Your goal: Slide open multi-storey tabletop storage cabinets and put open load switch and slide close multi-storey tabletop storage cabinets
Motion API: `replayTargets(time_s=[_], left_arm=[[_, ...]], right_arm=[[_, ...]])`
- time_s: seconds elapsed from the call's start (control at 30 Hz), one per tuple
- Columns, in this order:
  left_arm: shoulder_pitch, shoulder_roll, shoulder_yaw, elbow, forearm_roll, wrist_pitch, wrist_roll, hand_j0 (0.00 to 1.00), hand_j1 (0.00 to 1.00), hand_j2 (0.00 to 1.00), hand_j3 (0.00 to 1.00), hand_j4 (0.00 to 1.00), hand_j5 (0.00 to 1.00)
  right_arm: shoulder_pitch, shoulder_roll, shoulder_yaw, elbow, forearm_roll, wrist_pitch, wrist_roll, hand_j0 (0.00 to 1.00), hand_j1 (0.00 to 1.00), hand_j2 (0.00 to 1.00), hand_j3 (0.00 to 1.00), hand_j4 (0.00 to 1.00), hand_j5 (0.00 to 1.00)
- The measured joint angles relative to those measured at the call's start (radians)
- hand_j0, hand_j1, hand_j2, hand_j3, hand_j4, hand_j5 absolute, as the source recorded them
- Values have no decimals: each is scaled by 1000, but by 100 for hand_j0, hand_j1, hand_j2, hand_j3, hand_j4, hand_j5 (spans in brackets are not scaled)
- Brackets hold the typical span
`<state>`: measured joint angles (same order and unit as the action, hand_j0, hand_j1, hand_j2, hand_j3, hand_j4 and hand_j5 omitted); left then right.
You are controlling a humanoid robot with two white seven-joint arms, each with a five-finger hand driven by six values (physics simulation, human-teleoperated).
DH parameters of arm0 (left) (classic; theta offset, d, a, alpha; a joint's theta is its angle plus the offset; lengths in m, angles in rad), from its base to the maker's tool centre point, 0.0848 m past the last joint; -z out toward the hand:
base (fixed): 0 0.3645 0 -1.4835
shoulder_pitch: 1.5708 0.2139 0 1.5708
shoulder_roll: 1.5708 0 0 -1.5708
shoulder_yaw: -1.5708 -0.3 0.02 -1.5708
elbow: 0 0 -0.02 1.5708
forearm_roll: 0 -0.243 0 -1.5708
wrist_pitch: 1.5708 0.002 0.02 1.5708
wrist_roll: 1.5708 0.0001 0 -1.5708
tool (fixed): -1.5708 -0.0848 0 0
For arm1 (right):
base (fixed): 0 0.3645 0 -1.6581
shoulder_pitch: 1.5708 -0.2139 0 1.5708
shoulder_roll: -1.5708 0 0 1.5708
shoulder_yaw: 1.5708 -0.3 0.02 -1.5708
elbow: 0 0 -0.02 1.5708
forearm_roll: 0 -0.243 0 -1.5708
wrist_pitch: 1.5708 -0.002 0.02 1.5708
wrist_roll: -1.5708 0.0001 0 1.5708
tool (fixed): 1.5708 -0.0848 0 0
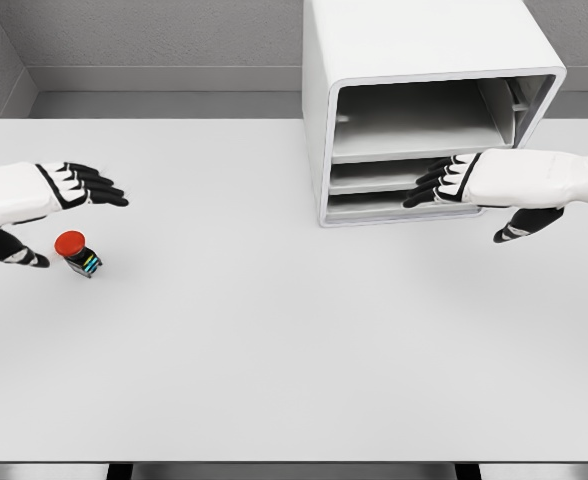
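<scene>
Switch (pixel 77 252) sits near the bench (pixel 274 350) left edge beside the open left hand (pixel 74 187); open right hand (pixel 444 182) fronts the cabinet (pixel 424 60) shelves, mid-bench bare.

Left hand (pixel 74 187) at far left, fingers extended flat, thumb lowered; right hand (pixel 444 180) reaching leftward from right, fingers extended, thumb apart.

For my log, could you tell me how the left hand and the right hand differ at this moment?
The left hand hovers over bare table just above the red switch; the right hand reaches across the cabinet's lower shelves. The left points right, the right points left. Both are open, fingers extended, holding nothing.
</scene>
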<state>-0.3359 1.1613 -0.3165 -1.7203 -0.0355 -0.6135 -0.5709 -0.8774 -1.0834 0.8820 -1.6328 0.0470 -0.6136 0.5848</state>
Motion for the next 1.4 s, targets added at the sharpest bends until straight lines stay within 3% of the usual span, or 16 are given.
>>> replayTargets(time_s=[0.13, 0.2, 0.47, 0.57, 0.8, 1.4], left_arm=[[3, 11, -3, 0, 4, 0, -28, 100, 100, 100, 100, 100, 100], [3, -6, -5, 4, -31, 0, -30, 100, 100, 100, 100, 100, 100], [-6, -117, -30, 195, -124, 0, -4, 100, 100, 100, 100, 100, 100], [-18, -156, -35, 231, -191, 0, 4, 100, 100, 100, 100, 100, 100], [-17, -190, -38, 244, -254, 0, 10, 100, 100, 100, 100, 100, 100], [-18, -230, -40, 270, -297, 0, 9, 100, 100, 100, 100, 100, 100]], right_arm=[[0, 0, 0, 2, 0, 0, -1, 100, 100, 100, 100, 100, 100], [0, 1, 0, 2, 0, 0, -4, 100, 100, 100, 100, 100, 100], [-11, 2, -1, 15, -7, 0, -54, 100, 100, 100, 100, 100, 100], [-9, 24, 3, 17, -4, 0, -60, 100, 100, 100, 100, 100, 100], [-17, 51, 6, 23, -1, 0, -62, 100, 100, 100, 100, 100, 100], [-43, 145, 6, 232, -3, 0, -31, 100, 100, 100, 100, 100, 100]])
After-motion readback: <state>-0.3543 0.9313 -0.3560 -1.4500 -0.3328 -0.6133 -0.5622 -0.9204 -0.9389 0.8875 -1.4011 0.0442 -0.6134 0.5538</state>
